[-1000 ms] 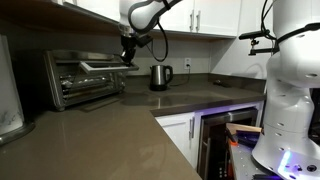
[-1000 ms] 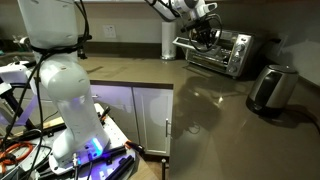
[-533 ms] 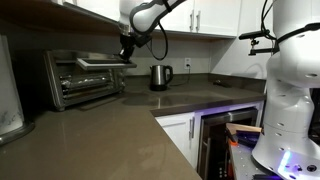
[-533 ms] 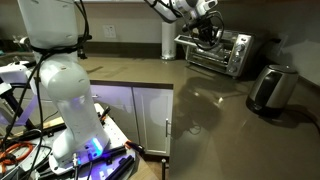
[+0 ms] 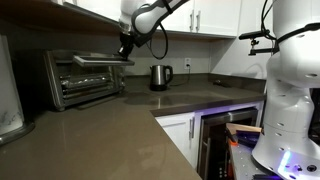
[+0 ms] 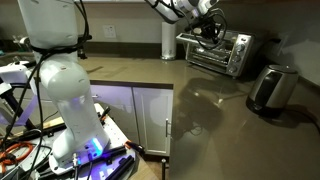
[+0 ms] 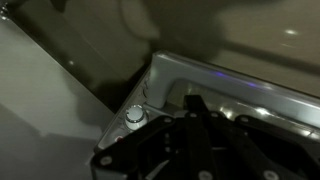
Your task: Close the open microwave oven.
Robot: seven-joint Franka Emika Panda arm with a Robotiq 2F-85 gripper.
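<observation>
The stainless-steel microwave oven (image 5: 68, 88) stands on the counter against the wall, and it also shows in an exterior view (image 6: 232, 52). Its glass door (image 5: 100, 60) is partly raised, its free edge up near the oven's top. My gripper (image 5: 126, 56) is at that free edge and also shows in an exterior view (image 6: 207, 31). In the wrist view the dark fingers (image 7: 195, 106) sit close together against the door's metal edge (image 7: 235, 82), beside a round silver knob (image 7: 134, 116). The fingers look shut, with nothing between them.
A small stainless-steel kettle (image 5: 160, 76) stands on the counter next to the oven; it also shows in an exterior view (image 6: 270, 88). The white robot base (image 5: 289, 156) stands beside the counter corner. Upper cabinets (image 5: 200, 15) hang above the oven.
My gripper has moved up with the door's free edge. The door has swung higher toward the oven's front.
</observation>
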